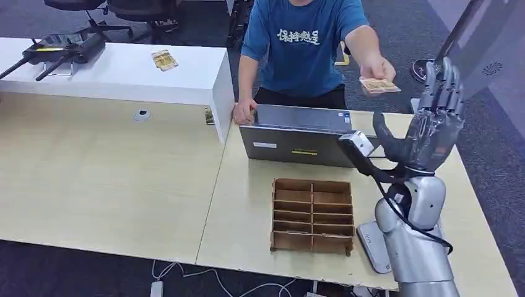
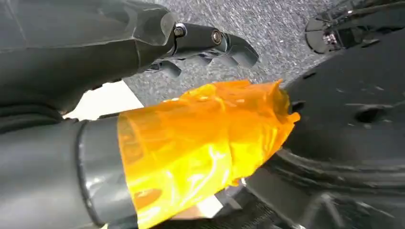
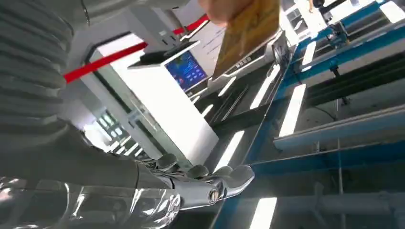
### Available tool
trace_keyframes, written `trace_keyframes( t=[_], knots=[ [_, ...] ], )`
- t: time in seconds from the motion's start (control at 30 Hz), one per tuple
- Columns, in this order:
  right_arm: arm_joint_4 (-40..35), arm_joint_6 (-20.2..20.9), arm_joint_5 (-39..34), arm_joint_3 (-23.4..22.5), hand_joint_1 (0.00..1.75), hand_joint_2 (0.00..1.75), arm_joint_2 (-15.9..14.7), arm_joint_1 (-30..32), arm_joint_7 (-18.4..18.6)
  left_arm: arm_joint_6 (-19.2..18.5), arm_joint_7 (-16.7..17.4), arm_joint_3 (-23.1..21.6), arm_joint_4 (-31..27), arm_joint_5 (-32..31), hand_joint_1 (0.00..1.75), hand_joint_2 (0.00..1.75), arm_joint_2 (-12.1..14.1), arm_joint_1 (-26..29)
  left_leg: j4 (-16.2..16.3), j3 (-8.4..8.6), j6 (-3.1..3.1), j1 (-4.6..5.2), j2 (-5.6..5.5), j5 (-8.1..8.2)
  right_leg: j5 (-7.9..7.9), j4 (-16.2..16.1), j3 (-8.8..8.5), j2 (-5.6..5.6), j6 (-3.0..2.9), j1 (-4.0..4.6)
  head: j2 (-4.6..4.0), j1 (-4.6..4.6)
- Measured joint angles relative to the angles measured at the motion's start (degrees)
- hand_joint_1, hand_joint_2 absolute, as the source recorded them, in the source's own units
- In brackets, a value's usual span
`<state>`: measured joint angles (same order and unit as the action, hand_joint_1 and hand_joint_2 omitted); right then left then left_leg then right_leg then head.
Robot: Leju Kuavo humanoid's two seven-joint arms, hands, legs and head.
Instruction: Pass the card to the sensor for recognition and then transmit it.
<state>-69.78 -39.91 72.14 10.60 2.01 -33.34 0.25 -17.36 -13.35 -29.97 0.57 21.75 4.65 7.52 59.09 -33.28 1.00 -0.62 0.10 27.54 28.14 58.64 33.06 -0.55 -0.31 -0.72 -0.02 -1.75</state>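
Right hand (image 1: 433, 120) raised above the far right corner of the tabletop (image 1: 111, 179), fingers upright and spread, nothing in it. Left hand (image 2: 143, 43) hanging low over grey carpet, fingers nearly straight, apparently holding nothing, thumb wrapped in orange tape (image 2: 205, 138).

Largest to smallest on the tabletop: silver laptop (image 1: 300, 133) with its lid toward the robot, brown compartmented cardboard tray (image 1: 312, 215) in front of it, pale flat device (image 1: 373, 246) near the right arm's base, perhaps the sensor, though hard to tell.

Card (image 1: 379, 86) held out by a person's hand (image 1: 379, 68) in a blue shirt, just beside the raised fingers but apart from them.

Judged from this: task barely begun. Card not yet taken; grasp, presentation to the sensor and hand-on all left to do.
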Motion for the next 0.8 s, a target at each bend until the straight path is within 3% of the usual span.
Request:
trace_keyframes(
  t=[0.17, 0.37, 0.8],
  knots=[
    [10.41, 2.12, 9.21, 4.59, 0.00, 1.75, -2.12, -8.16, 7.46, -0.22, 0.20, 0.00, 0.00, -2.31, 0.00, 0.00, 0.96, -0.18, 0.00, 0.00, -0.01, 0.00, 0.00, -0.06, -0.05, 0.00, 0.03, -0.02, -0.05, 0.00, 0.00, 0.00],
    [15.64, 2.21, 10.33, 7.74, 0.00, 1.75, -3.04, -11.83, 8.51, -0.22, 0.52, 0.00, 0.00, -2.82, 0.00, 0.00, 1.05, -0.33, 0.00, 0.00, 0.00, 0.00, -0.01, -0.06, -0.06, 0.00, 0.03, -0.02, -0.04, 0.00, 0.00, 0.00],
    [17.02, 2.23, 10.11, 9.69, 0.00, 1.75, -4.64, -11.53, 9.23, -0.02, 0.55, 0.00, 0.00, -3.95, 0.00, 0.00, 0.94, -0.41, 0.00, -0.01, 0.00, 0.00, -0.01, -0.06, -0.06, -0.01, 0.06, 0.00, -0.05, 0.00, 0.00, 0.00]
  ],
)
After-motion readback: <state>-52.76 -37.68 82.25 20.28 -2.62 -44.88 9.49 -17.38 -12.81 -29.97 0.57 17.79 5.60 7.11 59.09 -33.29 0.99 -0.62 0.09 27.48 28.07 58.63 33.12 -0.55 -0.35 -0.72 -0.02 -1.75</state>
